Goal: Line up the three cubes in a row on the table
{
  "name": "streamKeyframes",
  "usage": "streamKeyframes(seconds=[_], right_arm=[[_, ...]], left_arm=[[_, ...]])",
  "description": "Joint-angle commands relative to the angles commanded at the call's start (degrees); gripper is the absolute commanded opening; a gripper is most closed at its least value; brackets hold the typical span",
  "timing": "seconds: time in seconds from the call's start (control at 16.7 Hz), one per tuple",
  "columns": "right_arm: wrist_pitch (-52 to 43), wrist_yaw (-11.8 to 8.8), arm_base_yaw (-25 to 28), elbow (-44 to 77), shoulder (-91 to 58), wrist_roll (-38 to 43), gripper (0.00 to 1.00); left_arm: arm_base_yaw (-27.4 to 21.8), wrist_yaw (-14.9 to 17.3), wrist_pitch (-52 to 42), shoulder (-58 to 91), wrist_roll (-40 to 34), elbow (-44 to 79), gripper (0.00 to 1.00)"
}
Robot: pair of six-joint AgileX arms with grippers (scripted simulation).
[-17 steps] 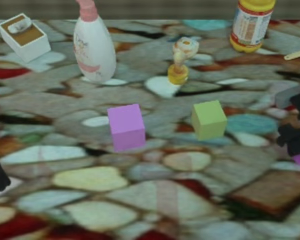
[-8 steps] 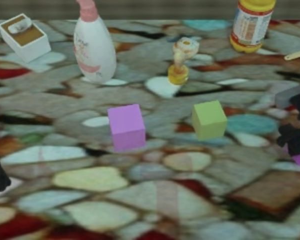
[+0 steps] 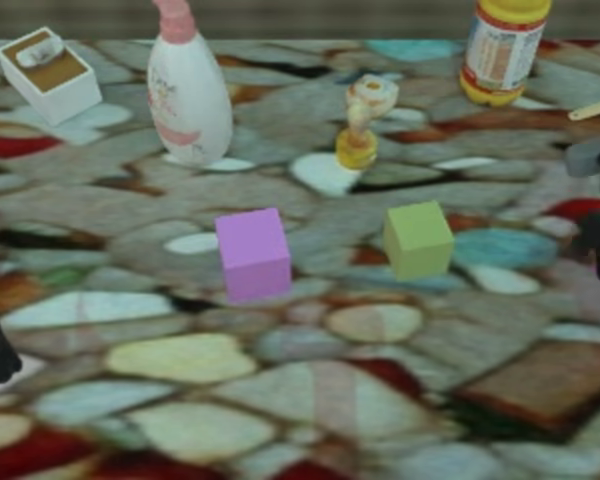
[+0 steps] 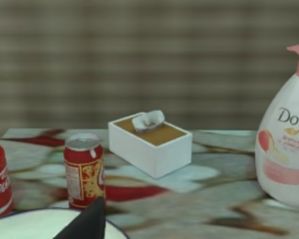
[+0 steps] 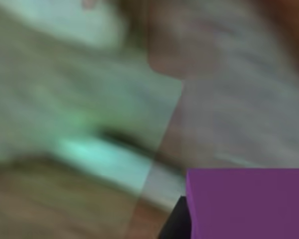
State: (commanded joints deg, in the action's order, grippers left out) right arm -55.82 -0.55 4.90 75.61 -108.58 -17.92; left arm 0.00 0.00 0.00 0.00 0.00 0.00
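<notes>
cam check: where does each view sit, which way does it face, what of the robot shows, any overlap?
Top: above the table, looking down at the light-purple cube and olive-green cube; arms at both edges.
Left wrist: low, facing the white box; dark claw tip shows.
Right wrist: close over the deeper-purple cube.
Shared: box and lotion bottle, top and left wrist.

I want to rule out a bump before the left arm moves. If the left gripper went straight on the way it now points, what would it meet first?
Probably the red soda can just beyond the left gripper's dark fingertip, with the white open box farther behind; depth is uncertain.
</notes>
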Motion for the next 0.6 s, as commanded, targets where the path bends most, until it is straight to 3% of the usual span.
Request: streamKeyframes(seconds=[0.42,0.6], right_arm=[[-1.8,0.0,-0.1,1.1,1.0,0.2,0.0],[-2.6,0.1,2.5,2.5,0.1,4.0,0.0]], left_arm=[[0.0,0.0,0.0,0.0,0.0,0.0,1.0],[0.0,0.0,0.0,0.0,0.0,0.0,1.0]])
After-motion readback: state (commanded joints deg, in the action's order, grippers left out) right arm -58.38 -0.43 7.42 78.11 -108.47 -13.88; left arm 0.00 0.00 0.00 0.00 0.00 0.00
